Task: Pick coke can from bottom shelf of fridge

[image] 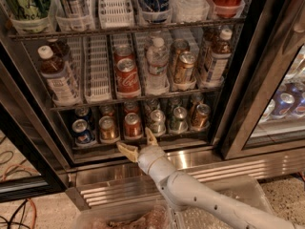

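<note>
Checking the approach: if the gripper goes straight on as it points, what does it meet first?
Probably the coke can, directly ahead of the open gripper at the bottom shelf's front edge; depth is unclear.

My gripper (139, 144) hung just below the coke can (132, 125), fingers spread (one tip at its lower right, one below-left). That can stood on the fridge's (238, 99) bottom shelf (95, 145), a gold-orange can (108, 128) just left of it.

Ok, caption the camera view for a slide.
Open gripper poised just below the coke can on the bottom shelf of the fridge.
</note>
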`<state>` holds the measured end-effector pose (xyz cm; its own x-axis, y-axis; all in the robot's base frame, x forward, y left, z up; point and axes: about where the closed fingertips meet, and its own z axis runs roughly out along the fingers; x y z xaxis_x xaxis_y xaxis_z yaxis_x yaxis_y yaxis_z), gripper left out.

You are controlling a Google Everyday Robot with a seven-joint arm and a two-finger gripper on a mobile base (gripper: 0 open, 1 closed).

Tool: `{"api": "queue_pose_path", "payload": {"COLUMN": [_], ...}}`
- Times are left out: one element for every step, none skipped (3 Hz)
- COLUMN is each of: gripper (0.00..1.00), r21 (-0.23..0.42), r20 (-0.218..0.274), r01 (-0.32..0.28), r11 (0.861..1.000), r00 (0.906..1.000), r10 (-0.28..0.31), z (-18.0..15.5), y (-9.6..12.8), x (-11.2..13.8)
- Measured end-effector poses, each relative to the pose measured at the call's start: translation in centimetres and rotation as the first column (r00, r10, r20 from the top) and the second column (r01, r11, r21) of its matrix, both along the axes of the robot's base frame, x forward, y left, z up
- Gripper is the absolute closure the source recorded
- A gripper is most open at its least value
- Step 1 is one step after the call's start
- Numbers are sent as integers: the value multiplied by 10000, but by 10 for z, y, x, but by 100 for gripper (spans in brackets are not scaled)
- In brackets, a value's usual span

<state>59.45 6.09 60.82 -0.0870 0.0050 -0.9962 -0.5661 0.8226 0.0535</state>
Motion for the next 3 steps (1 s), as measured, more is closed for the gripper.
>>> {"api": "queue_pose_path", "payload": {"gripper": [24, 26, 26], "r21": [-183, -234, -297], "r20": [72, 9, -55], "r01": [82, -117, -391], "r11": [9998, 9997, 9988], "r00": [9999, 9999, 9992], "r10": [-81, 118, 390], "z": [0, -5, -9], "y": [-6, -3, 5], "x": [9, 21, 29]}}
